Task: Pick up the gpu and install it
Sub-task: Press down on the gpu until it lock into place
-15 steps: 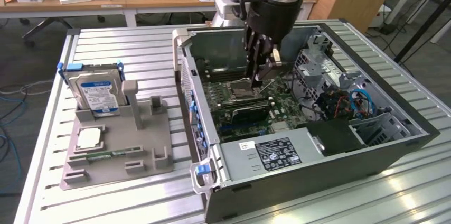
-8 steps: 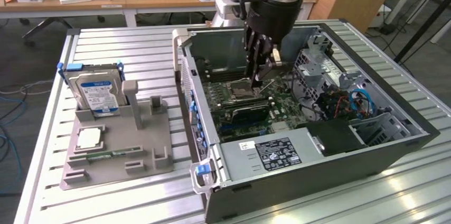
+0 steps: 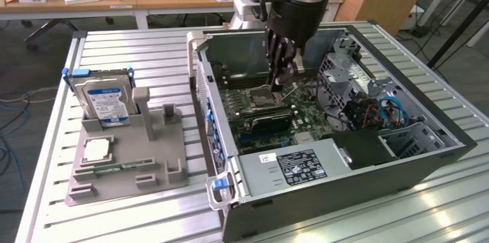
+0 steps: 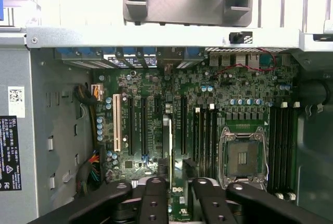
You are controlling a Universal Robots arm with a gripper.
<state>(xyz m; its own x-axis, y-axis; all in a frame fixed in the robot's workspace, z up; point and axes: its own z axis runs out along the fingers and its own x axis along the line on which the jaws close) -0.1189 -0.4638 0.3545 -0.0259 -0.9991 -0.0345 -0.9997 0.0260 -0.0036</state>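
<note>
Grey slatted metal table (image 3: pixel 114 45), bearing one open computer case (image 3: pixel 336 197) lying on its side. Just beside the case, on the exterior view's left: one grey holder (image 3: pixel 145 180). On that holder, at the end farther from the case: one silver blue-labelled hard drive (image 3: pixel 107 101), standing upright; nearer the holder's front edge, one narrow green memory stick (image 3: pixel 114 168), lying flat. Inside the case: one gripper (image 3: pixel 280 85), reaching straight down over the motherboard, fingertips next to the one CPU socket (image 3: pixel 264 97).

From the wrist view, looking down into the same case: one CPU socket (image 4: pixel 242 159), one white expansion slot (image 4: pixel 116 122) and several long black slots between the two. Beyond the case wall, a part of the grey holder (image 4: pixel 187 0). Seen edge-on among the black slots in the middle of the case: one gpu (image 4: pixel 168 140), thin and upright on the motherboard. Straddling it: the gripper (image 4: pixel 180 187), two dark fingers (image 4: pixel 154 198) partly apart, with a gap wider than the card. Closer to one finger than the other; cannot tell whether touching, so no firm grip to report.
</note>
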